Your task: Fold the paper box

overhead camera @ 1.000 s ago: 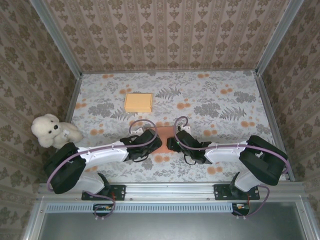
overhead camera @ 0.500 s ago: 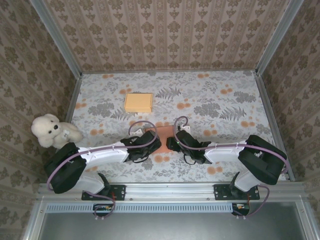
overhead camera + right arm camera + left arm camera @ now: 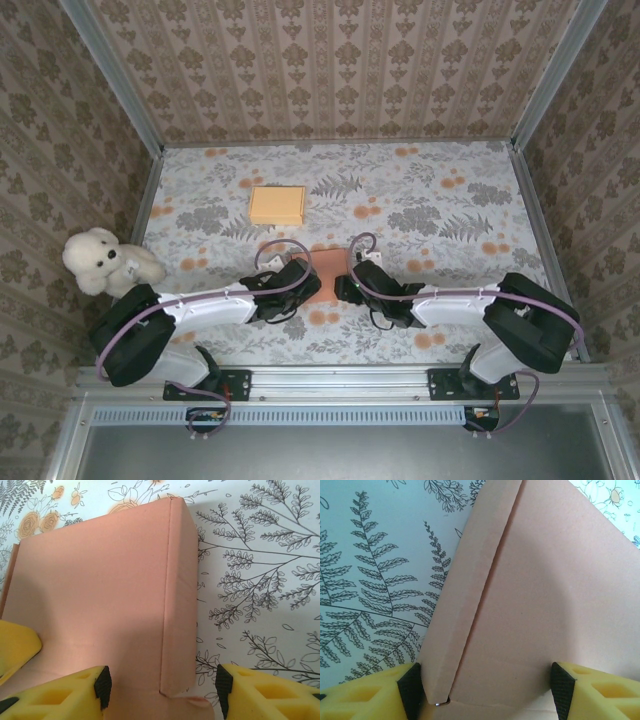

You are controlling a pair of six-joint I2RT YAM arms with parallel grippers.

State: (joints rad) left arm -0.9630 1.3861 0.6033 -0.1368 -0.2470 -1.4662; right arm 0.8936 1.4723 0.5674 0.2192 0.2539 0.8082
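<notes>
Floral table (image 3: pixel 450 200) with the pink box (image 3: pixel 328 272) sitting front-middle, right between both arms. Left gripper (image 3: pixel 482 692) has its jaws apart, straddling one side flap, and one pad is maybe touching it, hard to tell. Right gripper (image 3: pixel 161 686) is spread too, around the opposite flap.

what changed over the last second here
Very little. The left gripper drew back slightly toward its base, baring more of the pink paper box between it and the right gripper. Nothing was taken hold of or let go: both grippers stay open, each straddling a folded edge of the box. The right gripper hardly moved; the yellow box and teddy bear stayed put.
</notes>
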